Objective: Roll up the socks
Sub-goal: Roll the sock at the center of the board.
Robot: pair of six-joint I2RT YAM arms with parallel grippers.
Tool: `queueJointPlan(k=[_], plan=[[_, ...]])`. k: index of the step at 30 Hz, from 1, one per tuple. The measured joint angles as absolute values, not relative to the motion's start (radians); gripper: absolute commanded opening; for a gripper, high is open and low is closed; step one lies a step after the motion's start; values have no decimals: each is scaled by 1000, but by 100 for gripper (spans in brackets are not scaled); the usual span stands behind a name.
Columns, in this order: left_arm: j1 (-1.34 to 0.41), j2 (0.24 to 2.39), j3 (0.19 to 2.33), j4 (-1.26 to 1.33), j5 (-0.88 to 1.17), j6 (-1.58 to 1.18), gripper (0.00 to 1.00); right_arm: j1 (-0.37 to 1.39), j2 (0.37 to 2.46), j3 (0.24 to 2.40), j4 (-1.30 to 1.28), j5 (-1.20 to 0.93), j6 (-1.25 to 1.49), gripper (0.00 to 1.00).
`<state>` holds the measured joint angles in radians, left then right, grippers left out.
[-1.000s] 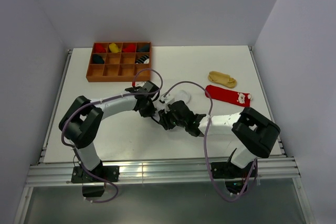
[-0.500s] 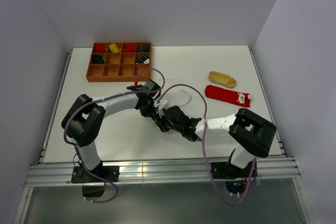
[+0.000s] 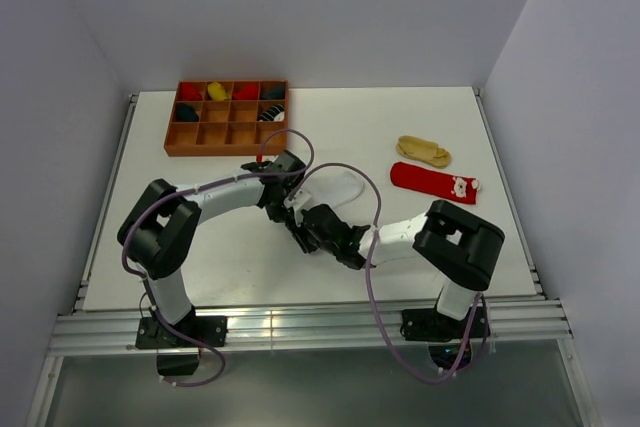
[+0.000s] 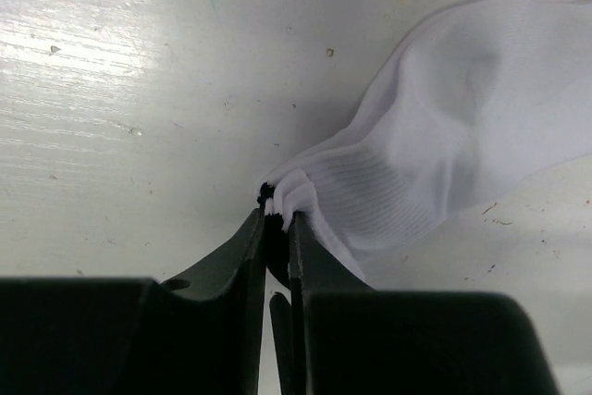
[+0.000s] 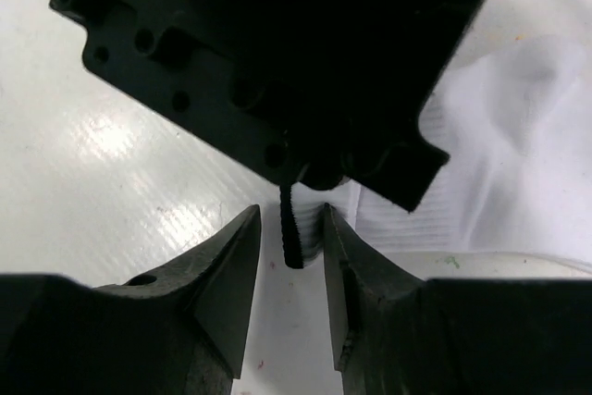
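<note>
Three socks lie loose on the white surface (image 3: pixel 200 247), and by the look of it the rolling is only just getting started on the first one.

Biggest thing out there is the wooden tray (image 3: pixel 225 151) at the back left. Its back row holds small bundles: red, yellow, red, then something dark. The middle row has a dark one at the left end and a black-and-white striped one at the right end. Nothing shows in the other compartments. Whether those bundles are rolled socks is too small to tell.

Over on the right, well apart from the arms, the red sock (image 3: pixel 433 183) lies flat with the tan sock (image 3: pixel 423 152) just behind it. Neither one is being handled.

The white sock (image 4: pixel 462 136) is mid-surface, between the two arms, mostly flat with its cuff bunched up.

The left tool (image 4: pixel 277 219) is pinched tight on that bunched cuff, lifting the edge a bit. The right tool (image 5: pixel 291 228) comes in from the opposite side, jaws about half apart, straddling a thin black strip of the cuff with a gap on either side, so it has nothing gripped.

Best guess at the next move: the right tool needs to close on that strip without bumping the left one, which sits really close above it, then the cuff gets turned over toward the toe.
</note>
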<state>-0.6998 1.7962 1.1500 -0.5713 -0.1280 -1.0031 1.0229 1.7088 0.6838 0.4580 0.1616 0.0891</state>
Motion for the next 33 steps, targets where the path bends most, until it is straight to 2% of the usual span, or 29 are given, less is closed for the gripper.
queueJointPlan(k=[3, 6, 7, 9, 15, 22, 28, 33], plan=[[-697, 1796, 1150, -571, -128, -998, 12, 1026, 1727, 696, 461, 187, 87, 30], [-693, 1796, 1150, -570, -128, -989, 13, 1028, 1740, 706, 464, 210, 88, 14], [-691, 1796, 1150, -570, -128, -988, 14, 1028, 1741, 707, 464, 213, 88, 6], [-688, 1795, 1149, -568, -128, -987, 18, 1028, 1742, 709, 462, 214, 92, 0], [-663, 1741, 1100, -560, -128, -989, 33, 994, 1740, 729, 425, 119, 124, 0], [-622, 1605, 1034, -545, -145, -1021, 56, 845, 1735, 770, 342, -185, 220, 0], [-613, 1448, 934, -467, -163, -1076, 62, 739, 1762, 818, 294, -454, 334, 0], [-613, 1363, 822, -377, -146, -1113, 62, 653, 1861, 827, 365, -671, 496, 0]])
